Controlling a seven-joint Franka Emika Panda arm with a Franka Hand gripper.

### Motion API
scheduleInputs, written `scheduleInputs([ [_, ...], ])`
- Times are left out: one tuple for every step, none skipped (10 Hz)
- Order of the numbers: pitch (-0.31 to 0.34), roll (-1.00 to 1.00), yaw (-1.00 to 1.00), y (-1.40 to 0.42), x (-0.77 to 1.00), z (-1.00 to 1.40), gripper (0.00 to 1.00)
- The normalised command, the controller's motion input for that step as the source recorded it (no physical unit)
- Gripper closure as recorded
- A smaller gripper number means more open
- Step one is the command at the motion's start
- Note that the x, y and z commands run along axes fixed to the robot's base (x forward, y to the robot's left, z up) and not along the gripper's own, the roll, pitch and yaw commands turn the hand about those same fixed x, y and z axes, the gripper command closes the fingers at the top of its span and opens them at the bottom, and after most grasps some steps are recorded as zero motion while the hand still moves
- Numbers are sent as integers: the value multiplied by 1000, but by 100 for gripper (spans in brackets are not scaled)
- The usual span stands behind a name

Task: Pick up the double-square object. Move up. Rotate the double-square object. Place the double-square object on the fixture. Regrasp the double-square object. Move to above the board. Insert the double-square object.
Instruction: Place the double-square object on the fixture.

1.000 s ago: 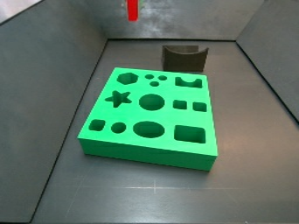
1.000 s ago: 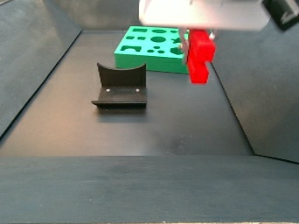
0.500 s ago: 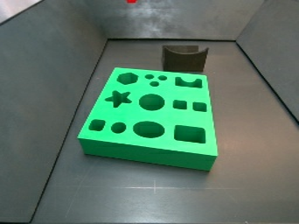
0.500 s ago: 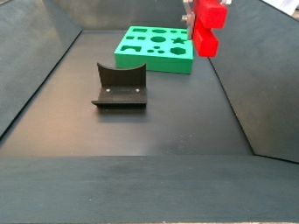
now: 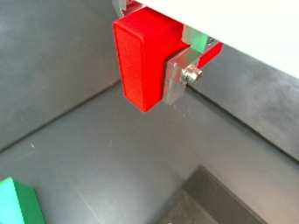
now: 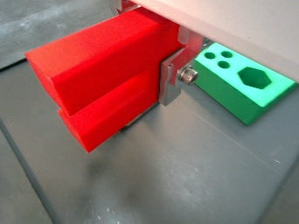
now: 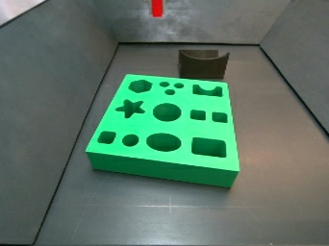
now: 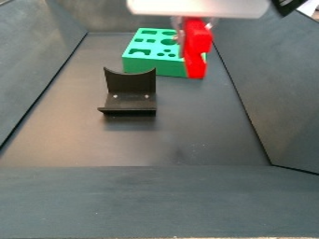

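While the red piece hung clamped between the silver fingers in both wrist views, the first steps of the task looked done: it had been picked up and was well above the floor. In a wrist view its broad double-square face showed, and in another the piece showed mostly a narrow edge, running down past a finger. Whether the rotation was finished could not be told from these pictures. Placing on the fixture, regrasping, moving above the board and inserting were, by my judgement, all left to do.

The hand was clenched on the piece, gripping it across its thin sides, so most of the block stuck out sideways level with the fingers, only its lower part below them. In a side view the hand's pale body sat at the top of the frame with the piece standing upright below it, apart from everything on the floor.

Nearest in that view stood the fixture, bare, nothing resting in it. Beyond it lay the board, its cut-outs unfilled. In a side view from the opposite end, the board lay nearest, the fixture behind it, and the piece showed only as a small red sliver high at the frame's top.
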Motion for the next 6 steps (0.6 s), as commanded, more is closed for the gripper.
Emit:
scheduleInputs([
  [20, 53, 57, -42, 1000, -246, 100],
  [25, 72, 44, -37, 1000, -221, 100],
  [33, 89, 40, -34, 1000, -199, 100],
  [38, 102, 39, -31, 1000, -178, 100],
  [44, 115, 40, -29, 1000, -158, 100],
  [51, 124, 40, -28, 1000, -142, 100],
])
